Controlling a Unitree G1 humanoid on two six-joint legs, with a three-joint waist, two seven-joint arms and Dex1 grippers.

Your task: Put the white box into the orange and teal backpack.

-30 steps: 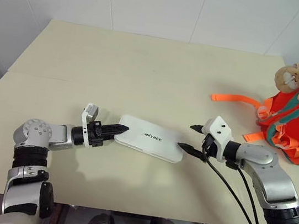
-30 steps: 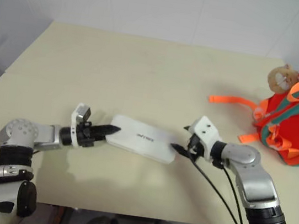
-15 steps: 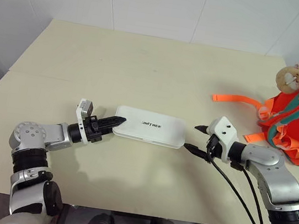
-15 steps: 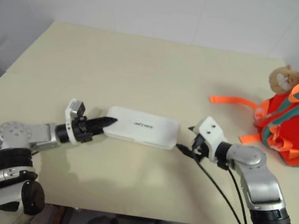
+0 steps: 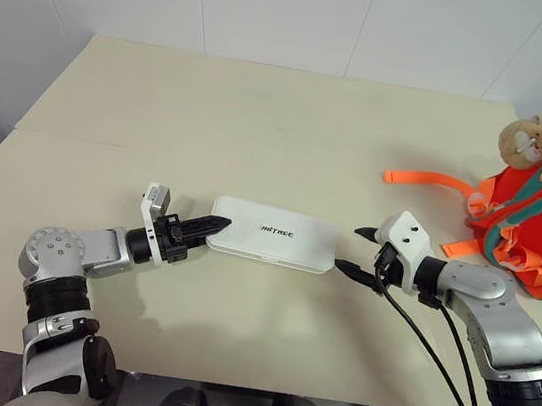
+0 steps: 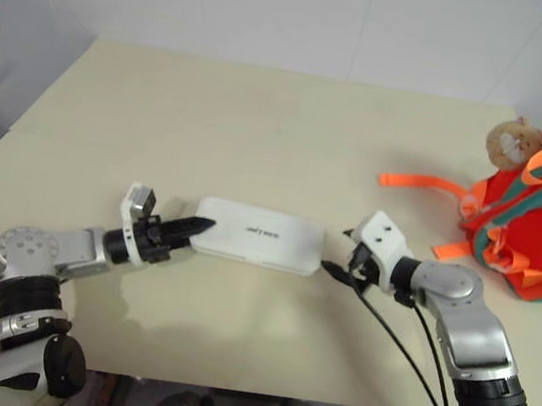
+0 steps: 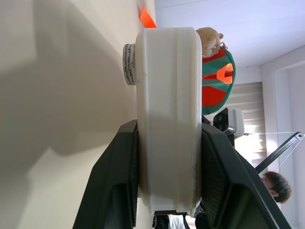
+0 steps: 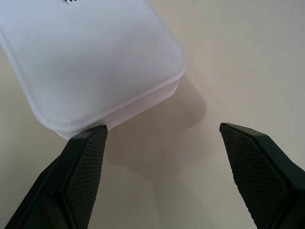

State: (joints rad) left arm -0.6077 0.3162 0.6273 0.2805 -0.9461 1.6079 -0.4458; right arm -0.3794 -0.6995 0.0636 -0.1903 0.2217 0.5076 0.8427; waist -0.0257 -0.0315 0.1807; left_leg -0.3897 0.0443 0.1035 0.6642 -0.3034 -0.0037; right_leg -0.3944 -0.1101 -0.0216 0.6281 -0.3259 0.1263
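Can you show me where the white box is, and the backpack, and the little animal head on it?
white box [image 5: 272,233]: left eye view, middle of its lid.
orange and teal backpack [image 5: 539,236]: left eye view, orange front panel.
plush animal head [image 5: 524,140]: left eye view, its face.

Stuff you can't fully see here

The orange and teal backpack [image 5: 540,226] runs off the frame edge past its plush head, so its opening is hidden. In the left wrist view the white box [image 7: 167,119] blocks most of that backpack.
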